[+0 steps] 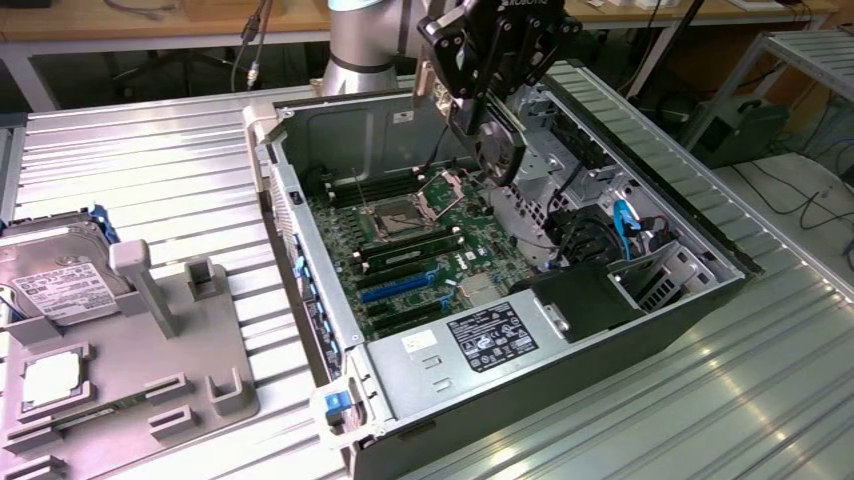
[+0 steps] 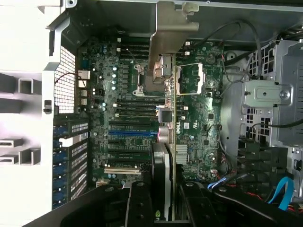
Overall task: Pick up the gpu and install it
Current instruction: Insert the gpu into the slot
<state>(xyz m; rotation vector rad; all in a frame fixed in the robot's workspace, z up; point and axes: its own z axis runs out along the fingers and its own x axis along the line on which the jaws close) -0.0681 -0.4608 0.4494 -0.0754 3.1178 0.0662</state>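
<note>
ROBOT HOLDS CARD OVER OPEN COMPUTER. The gripper (image 1: 483, 118) is closed on the gpu (image 1: 499, 150), its jaws partly apart with the card clamped between them. It holds the card on edge above the open case (image 1: 334, 130).

From the wrist we see the gripper (image 2: 168, 208) looking along the gpu (image 2: 165, 118). The card's thin green edge and dark face run straight out from the fingers (image 2: 139, 203), and the silver bracket is at the far end. Under it lies the motherboard (image 2: 118, 94), apart from the card.

In the exterior view the card's lower edge stands out against the lighter grey metal behind it, so we can make out its outline there. The card itself hides the board directly beneath it, and the arm is cut off by the frame. Glare washes out the case wall beside the slots.

On the exterior view's left, well apart from the case, lie a hard drive (image 1: 54, 275) and a processor (image 1: 51, 380).
</note>
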